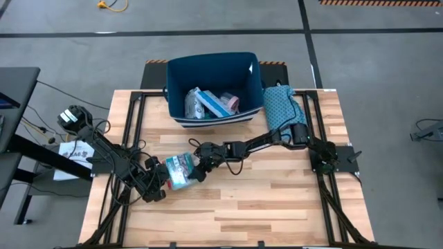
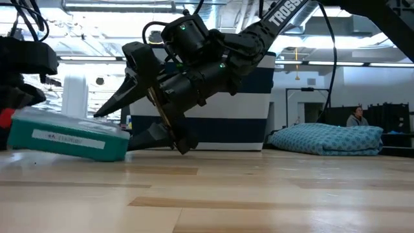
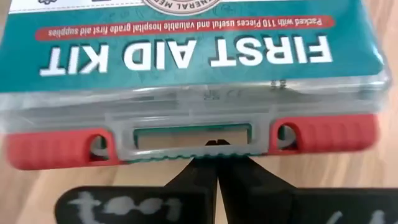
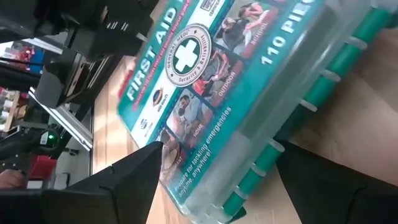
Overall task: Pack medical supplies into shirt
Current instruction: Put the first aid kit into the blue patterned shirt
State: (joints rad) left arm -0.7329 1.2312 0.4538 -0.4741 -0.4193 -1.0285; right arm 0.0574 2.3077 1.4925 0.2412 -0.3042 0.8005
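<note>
A first aid kit [image 1: 181,169], a clear case with a teal label and red latches, lies on the wooden table between my two grippers. My left gripper [image 3: 214,146] is shut at the kit's latch side, on the table's left. My right gripper [image 4: 217,149] is open at the kit's hinge side. One of its fingers [image 2: 110,107] reaches over the lid and the other [image 2: 174,139] points down at the table beside the kit. The other medical supplies [image 1: 211,104] lie in a blue bin [image 1: 169,83]. The teal patterned shirt [image 1: 284,104] lies bunched to the bin's right. My left gripper's shut fingertips meet the clear handle strip [image 3: 193,134] between the two red latches, coming steeply down from the table's left. I cannot tell whether they pinch anything. My right gripper straddles the hinge edge [image 4: 292,124] from the table's right, slanting down; I cannot tell whether its fingers touch the kit.
The blue bin stands at the table's far middle, with the shirt [image 2: 330,139] beside it. Bare wood lies toward the near edge. A black side table with papers [image 1: 73,151] stands to the left. A person [image 2: 356,116] sits far back in the room.
</note>
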